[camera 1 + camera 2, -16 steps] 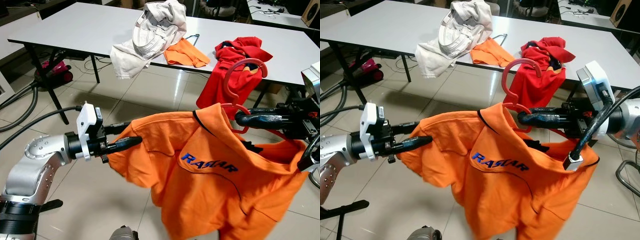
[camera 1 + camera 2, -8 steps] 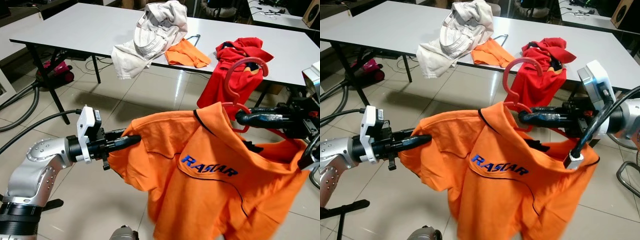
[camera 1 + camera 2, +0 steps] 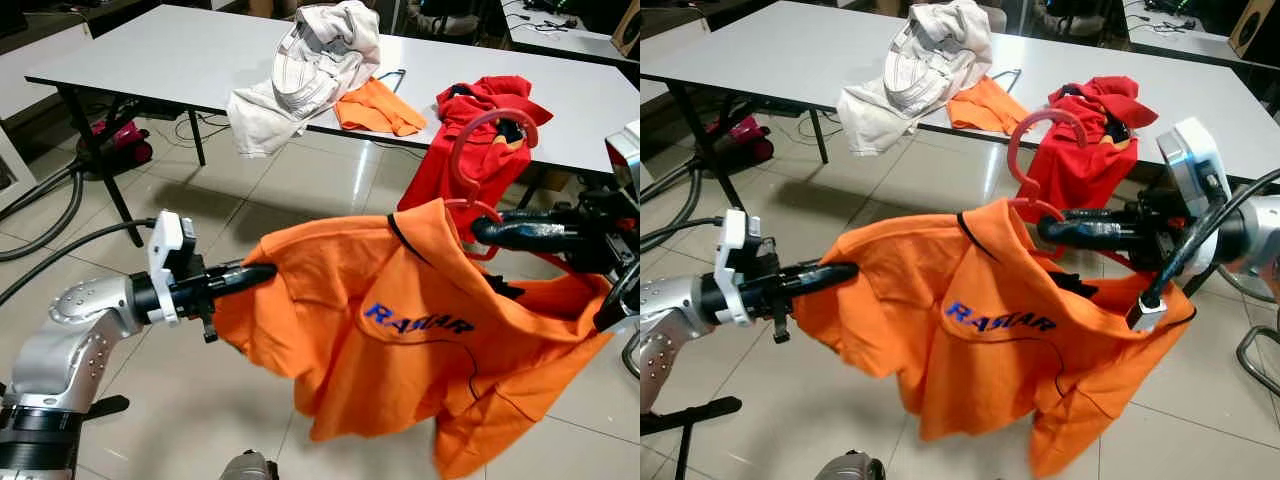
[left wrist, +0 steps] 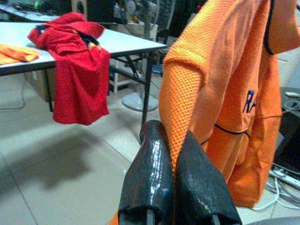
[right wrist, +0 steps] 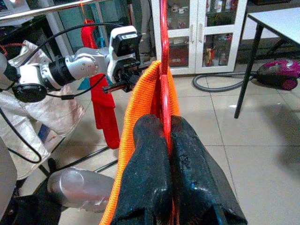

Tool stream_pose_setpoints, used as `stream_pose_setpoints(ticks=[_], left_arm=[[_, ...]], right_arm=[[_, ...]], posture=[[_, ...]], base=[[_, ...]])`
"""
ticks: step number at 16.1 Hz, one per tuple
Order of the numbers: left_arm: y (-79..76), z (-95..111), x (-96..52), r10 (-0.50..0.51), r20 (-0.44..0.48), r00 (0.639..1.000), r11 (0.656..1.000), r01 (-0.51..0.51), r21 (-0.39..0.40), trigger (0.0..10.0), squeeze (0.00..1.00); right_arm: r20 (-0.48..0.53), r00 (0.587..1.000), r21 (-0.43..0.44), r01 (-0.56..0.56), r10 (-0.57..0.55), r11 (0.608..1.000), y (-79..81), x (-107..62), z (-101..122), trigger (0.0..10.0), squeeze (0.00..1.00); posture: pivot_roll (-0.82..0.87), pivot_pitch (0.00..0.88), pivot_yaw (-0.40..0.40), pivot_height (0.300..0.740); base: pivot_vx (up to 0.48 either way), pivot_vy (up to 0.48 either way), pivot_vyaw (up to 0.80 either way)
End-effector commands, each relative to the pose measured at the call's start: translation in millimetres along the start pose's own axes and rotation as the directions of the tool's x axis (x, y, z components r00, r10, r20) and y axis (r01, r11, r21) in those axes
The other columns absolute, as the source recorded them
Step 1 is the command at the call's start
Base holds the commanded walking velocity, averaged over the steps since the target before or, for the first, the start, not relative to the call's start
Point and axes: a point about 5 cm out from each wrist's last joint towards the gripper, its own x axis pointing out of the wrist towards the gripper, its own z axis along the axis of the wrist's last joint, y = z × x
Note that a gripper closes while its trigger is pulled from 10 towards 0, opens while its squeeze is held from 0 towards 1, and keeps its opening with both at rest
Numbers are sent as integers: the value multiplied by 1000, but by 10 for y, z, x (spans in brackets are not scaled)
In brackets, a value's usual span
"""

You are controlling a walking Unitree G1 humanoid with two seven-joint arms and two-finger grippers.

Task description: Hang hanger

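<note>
In the left eye view, the orange shirt hangs in the air between the two arms, in front of the white tabletop. The left gripper holds one sleeve end. The right gripper holds the pink hanger just under its hook, at the shirt's collar. A red shirt droops off the tabletop edge right behind the hanger. White trousers lie further along the tabletop.

In the right eye view, the shirt sags low toward the floor.

In the left wrist view, the fingers are pressed together, pinching a fold of orange cloth.

In the right wrist view, the fingers are pressed together on the thin pink hanger bar, with orange cloth beside it.

The shirt could slide off the hanger if the left arm pulls too hard. The hook could also catch on the red shirt behind it.
</note>
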Motion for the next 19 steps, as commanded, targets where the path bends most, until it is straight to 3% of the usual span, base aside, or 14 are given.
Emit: stream_pose_setpoints(ticks=[1, 3, 5, 7, 8, 9, 12, 14, 15, 16, 17, 19], left_arm=[[51, -9, -108, 56, 3, 998, 998, -56, -2, 0, 0], [103, -13, -215, 105, -6, 994, 994, -105, 5, 0, 0], [195, 5, -431, 195, -18, 981, 981, -195, 17, 0, 0], [229, 14, -521, 233, -19, 972, 972, -232, 24, 0, 0], [281, 10, -678, 293, -25, 956, 956, -292, 35, 0, 0], [290, -2, -746, 316, -28, 948, 949, -315, 36, 0, 0], [271, -98, -842, 349, -54, 936, 937, -347, 35, 0, 0], [224, -124, -783, 332, -72, 941, 942, -327, 71, 0, 0], [221, -119, -740, 344, -70, 936, 935, -336, 112, 4392, 0], [217, -117, -725, 333, -58, 941, 940, -327, 97, 10000, 0], [241, -83, -710, 335, -28, 942, 939, -331, 87, 10000, 1000], [294, 58, -748, 347, 18, 938, 932, -347, 108, 10000, 1000]], right_arm=[[15, 1000, -51, 9, -9, 999, -2, -32, 94, 10000, 0], [11, 1000, -50, 19, -18, 999, -10, -47, 89, 10000, 0], [6, 999, -53, 40, -39, 998, -39, -89, 95, 10000, 0], [3, 999, -53, 43, -43, 998, -39, -104, 99, 10000, 0], [-2, 999, -53, 52, -52, 997, -47, -129, 97, 10000, 0], [-7, 998, -54, 55, -56, 997, -47, -140, 95, 10000, 0], [-10, 998, -61, 65, -66, 996, -62, -172, 117, 10000, 0], [-10, 998, -63, 64, -65, 996, -65, -172, 126, 10000, 0], [-11, 998, -63, 61, -62, 996, -67, -162, 124, 10000, 0], [-12, 998, -63, 59, -60, 996, -68, -157, 119, 10000, 0], [-18, 998, -64, 55, -56, 996, -76, -143, 111, 10000, 0], [-21, 998, -67, 50, -51, 997, -83, -130, 123, 10000, 0]], posture=[[-13, 17, -21, 740], [-12, 13, -22, 740], [-11, 23, -24, 740], [-11, 24, -26, 740], [-10, 24, -29, 740], [-12, 29, -31, 740], [-13, 36, -38, 740], [-12, 36, -41, 740], [-11, 35, -42, 740], [-11, 32, -43, 740], [-13, 28, -43, 740], [-13, 26, -47, 740]], base=[[0, 0, 0], [0, 0, 0], [0, 0, 0], [0, 0, 0], [0, 0, 0], [0, 0, 0], [0, 0, 0], [0, 0, 0], [0, 0, 0], [0, 0, 0], [0, 0, 0], [0, 0, 0]])
